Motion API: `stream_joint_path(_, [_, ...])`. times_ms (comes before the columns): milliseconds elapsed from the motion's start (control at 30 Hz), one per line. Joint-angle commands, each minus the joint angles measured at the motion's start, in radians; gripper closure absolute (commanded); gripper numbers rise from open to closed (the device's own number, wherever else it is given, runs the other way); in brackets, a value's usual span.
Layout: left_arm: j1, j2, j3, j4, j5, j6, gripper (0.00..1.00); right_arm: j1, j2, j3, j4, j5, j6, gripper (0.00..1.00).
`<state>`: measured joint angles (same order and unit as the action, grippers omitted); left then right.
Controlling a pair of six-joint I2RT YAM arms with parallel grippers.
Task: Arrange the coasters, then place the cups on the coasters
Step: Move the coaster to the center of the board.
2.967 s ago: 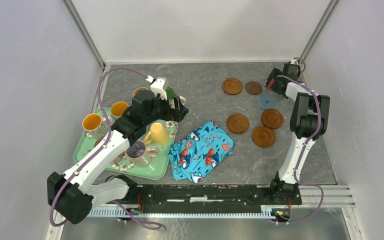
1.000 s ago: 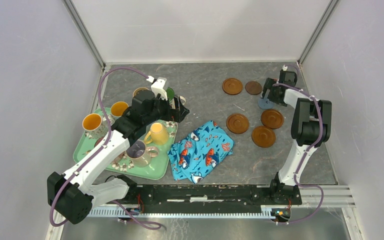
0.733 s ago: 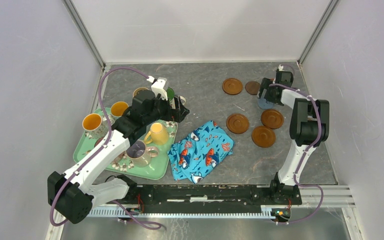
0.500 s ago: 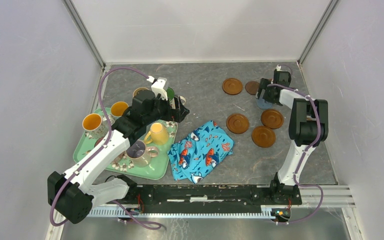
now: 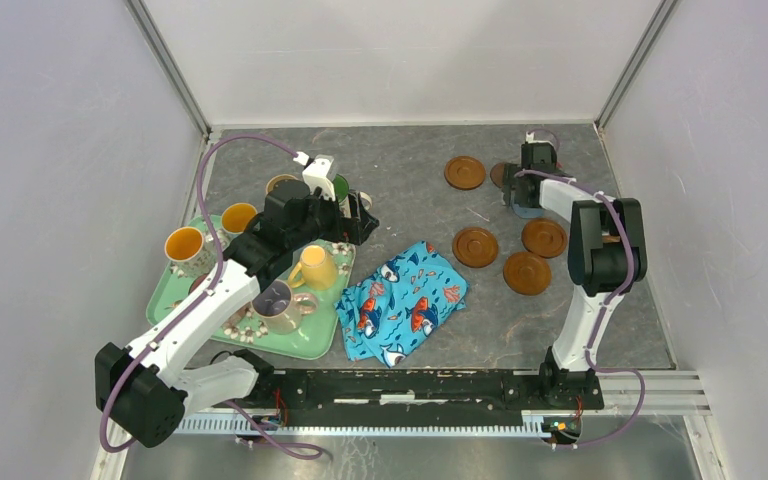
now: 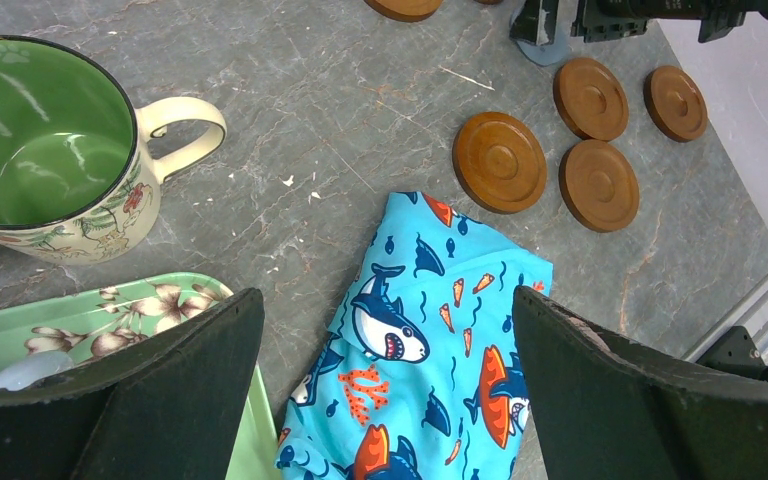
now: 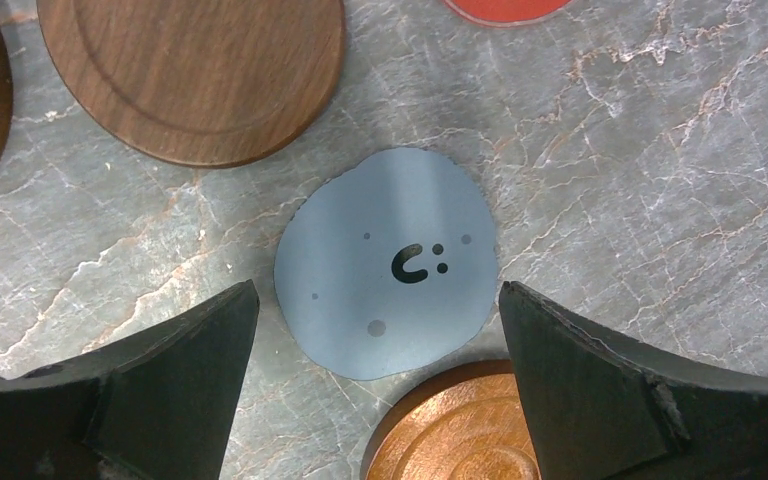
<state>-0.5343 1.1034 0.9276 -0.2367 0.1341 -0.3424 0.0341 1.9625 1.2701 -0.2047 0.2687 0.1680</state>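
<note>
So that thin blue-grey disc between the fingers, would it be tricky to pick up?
Probably. The blue-grey coaster looks very thin with a wavy edge, so likely soft and bendy. It lies flush on the table, so the right gripper may slide over it. Likely light too.

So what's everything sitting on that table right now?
Brown coasters: six, right side of the table; one shows only from the left wrist.
Blue-grey coaster: one, among them.
Red coaster: one, near it.
Mugs: at least six; green-inside mug on the table, yellow mug and lilac-lined mug on the tray.
Tray: one, green floral, near left.
Cloth: one, blue fish-print, crumpled, front centre.
Left gripper: black, open, beside the green-inside mug.
Right gripper: black, open, over the blue-grey coaster.
</note>
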Motion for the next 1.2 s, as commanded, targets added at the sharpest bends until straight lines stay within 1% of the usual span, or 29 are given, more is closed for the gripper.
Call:
stream_joint_path(0, [0.002, 0.004, 0.008, 0.022, 0.018, 0.052, 0.0, 0.004, -0.047, -0.013, 0.007, 0.047, -0.033, 0.02])
stream_joint_path(100, [0.002, 0.006, 0.008, 0.022, 0.017, 0.052, 0.0, 0.007, -0.058, -0.029, 0.024, 0.052, -0.035, 0.02])
stream_joint_path(200, [0.002, 0.003, 0.008, 0.022, 0.017, 0.052, 0.0, 0.007, -0.038, -0.007, -0.007, 0.066, -0.037, 0.02])
stream_joint_path(367, [0.002, 0.005, 0.008, 0.021, 0.015, 0.052, 0.0, 0.003, -0.032, -0.01, -0.013, 0.102, -0.035, 0.02])
stream_joint_path(533, [0.002, 0.006, 0.008, 0.022, 0.018, 0.051, 0.0, -0.02, -0.01, 0.034, -0.033, 0.112, -0.026, 0.02])
stream_joint_path(667, [0.002, 0.004, 0.008, 0.022, 0.014, 0.052, 0.0, -0.029, 0.008, 0.067, -0.045, 0.1, -0.019, 0.02])
stream_joint_path(733, [0.001, 0.004, 0.008, 0.022, 0.016, 0.052, 0.0, -0.064, 0.015, 0.082, -0.05, 0.093, -0.019, 0.02])
stream_joint_path(967, [0.002, 0.005, 0.008, 0.022, 0.016, 0.052, 0.0, -0.103, 0.041, 0.119, -0.064, 0.061, -0.002, 0.02])
stream_joint_path(1167, [0.002, 0.012, 0.01, 0.022, 0.016, 0.052, 0.0, -0.1, -0.01, 0.086, -0.036, 0.035, 0.0, 0.02])
